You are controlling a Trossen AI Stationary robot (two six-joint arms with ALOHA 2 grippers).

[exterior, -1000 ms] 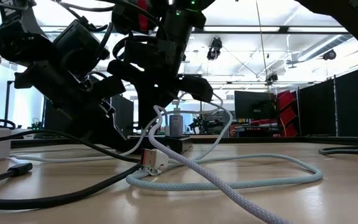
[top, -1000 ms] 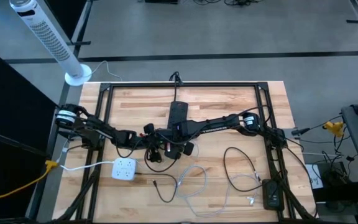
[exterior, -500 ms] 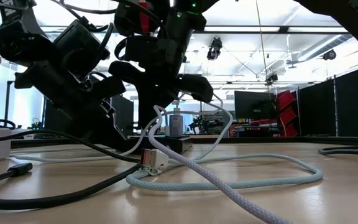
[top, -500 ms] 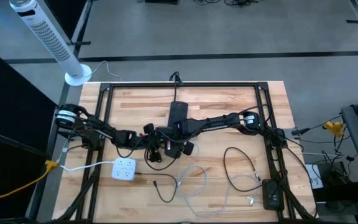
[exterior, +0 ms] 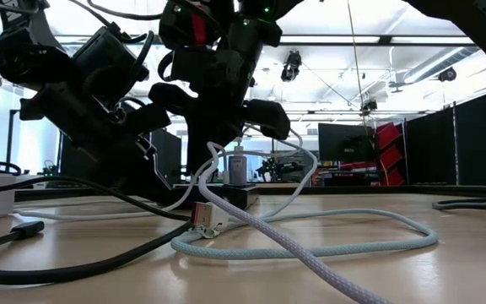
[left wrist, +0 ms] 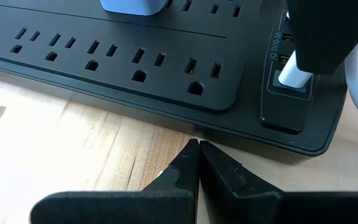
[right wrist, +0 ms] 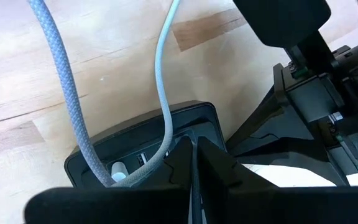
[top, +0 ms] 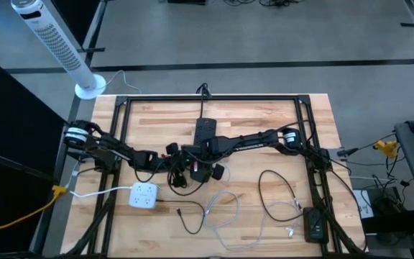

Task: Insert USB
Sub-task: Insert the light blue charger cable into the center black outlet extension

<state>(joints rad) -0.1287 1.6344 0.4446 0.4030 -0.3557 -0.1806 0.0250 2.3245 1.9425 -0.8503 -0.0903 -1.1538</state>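
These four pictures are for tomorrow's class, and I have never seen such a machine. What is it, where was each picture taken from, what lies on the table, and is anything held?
It is a robot with two dark arms at a wooden table. One picture looks straight down, one looks level across the tabletop, and two come from cameras on the wrists.

On the table lie a black power strip, a white plug block, and loose cables.

The left gripper is shut and empty, its tips beside the strip's edge. The right gripper is also shut, just above the strip's end, gripping nothing that I can see. A white USB plug already sits in the strip's USB port.
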